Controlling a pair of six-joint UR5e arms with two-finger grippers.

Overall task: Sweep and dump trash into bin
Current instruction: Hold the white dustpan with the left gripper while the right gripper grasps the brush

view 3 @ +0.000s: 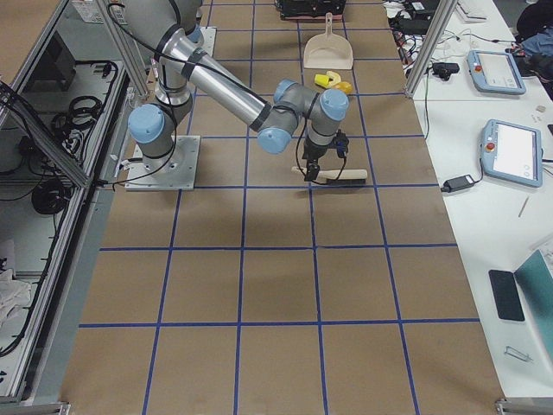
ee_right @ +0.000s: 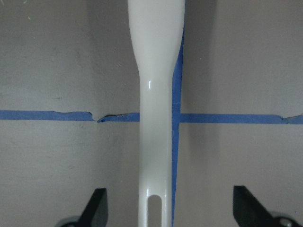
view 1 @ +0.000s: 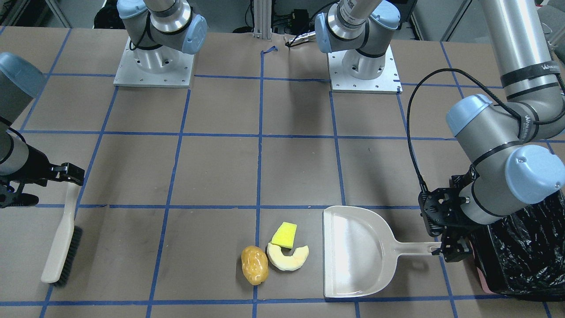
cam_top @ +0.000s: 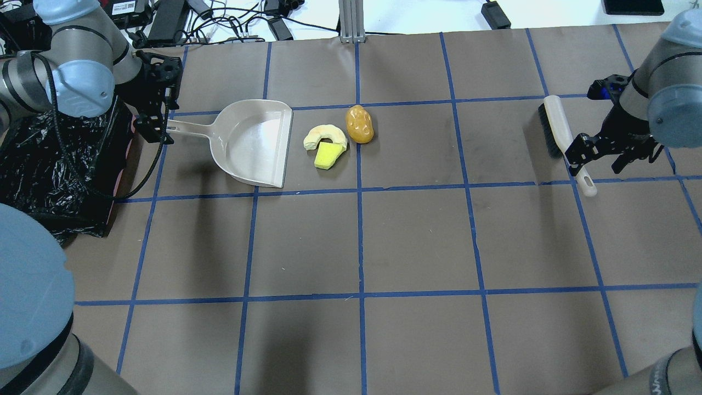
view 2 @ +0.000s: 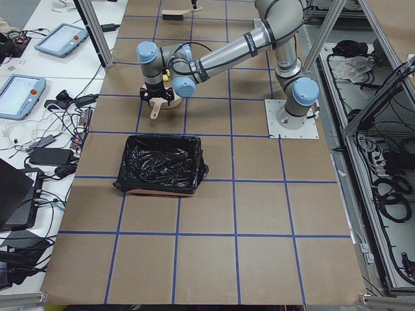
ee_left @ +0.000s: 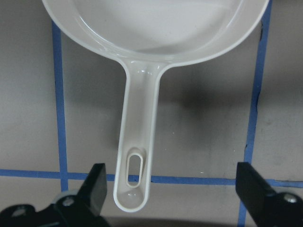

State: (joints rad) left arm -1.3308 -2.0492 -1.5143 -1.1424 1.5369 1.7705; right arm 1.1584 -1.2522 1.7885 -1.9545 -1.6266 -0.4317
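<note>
Found beige plastic dustpan (view 1: 357,251) flat on brown paper-covered table (cam_top: 417,241) with blue tape grid. Open mouth turned to the trash, handle pointing at black-bag-lined rectangular bin (view 2: 127,162) near its end. Judged deliberate: short push into the pan, short carry to the bin.

Located trash on the table just outside the pan's mouth, none in the pan. Yellow sponge block (view 1: 284,235) touching pale crescent fruit slice (view 1: 289,258); glossy golden-brown potato-like oval (view 1: 254,264) just beside the slice, on the side away from the pan.

Found white-handled brush with black bristles (view 1: 62,247) lying well apart, toward the table's opposite end, handle end under the right arm. Judged set for a sweep across toward the pan.

Checked left fingers (ee_left: 97,184): spread wide, straddling the slotted end of the pan handle, touching nothing, holding nothing. Noted handle off centre in the gap.

Checked right fingers (ee_right: 97,205): spread wide likewise, either side of the brush handle, clear gap both sides, nothing gripped.

Judged both at pre-grasp. Need to close on both handles before any sweeping. Expect the off-centre pan handle to be nudged sideways on closing.
</note>
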